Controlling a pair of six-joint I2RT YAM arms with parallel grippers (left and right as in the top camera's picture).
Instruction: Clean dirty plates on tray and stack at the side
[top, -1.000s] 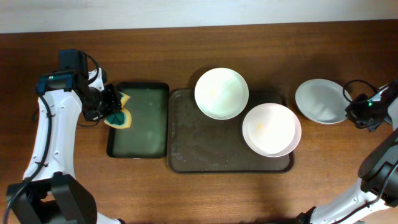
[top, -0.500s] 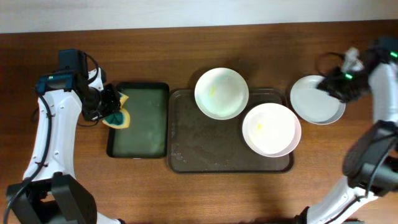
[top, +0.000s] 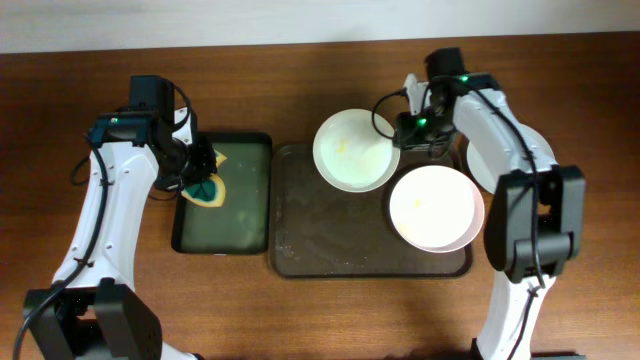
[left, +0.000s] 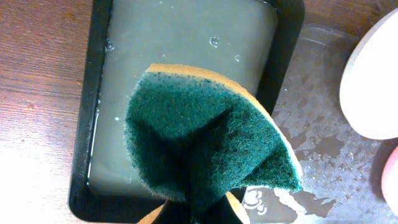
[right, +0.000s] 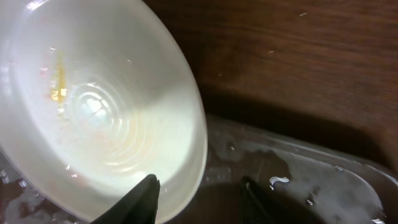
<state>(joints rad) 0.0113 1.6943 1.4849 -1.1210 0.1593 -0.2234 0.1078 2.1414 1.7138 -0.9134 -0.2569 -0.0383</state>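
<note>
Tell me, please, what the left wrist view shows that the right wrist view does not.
Only the left wrist view shows the pinched green sponge over the black-rimmed tray of cloudy water. Only the right wrist view shows the right gripper, open astride the rim of the yellow-smeared plate. Both share the wet brown tray and, it seems, that plate's edge.

A dark brown tray (top: 330, 250) lies mid-table (top: 300, 100) with two white plates on it. The far plate (top: 350, 155), faintly smeared yellow, overhangs the back rim. The near plate (top: 436, 208) overhangs the right edge. The right gripper (top: 402, 138) is at the far plate's right rim. A third plate (top: 482, 165) lies on the table beside the tray, partly under that arm. The left gripper (top: 195, 172) grips a green-and-yellow sponge (top: 207, 187) over the left rim of a narrow black-rimmed tray (top: 240, 215).
</note>
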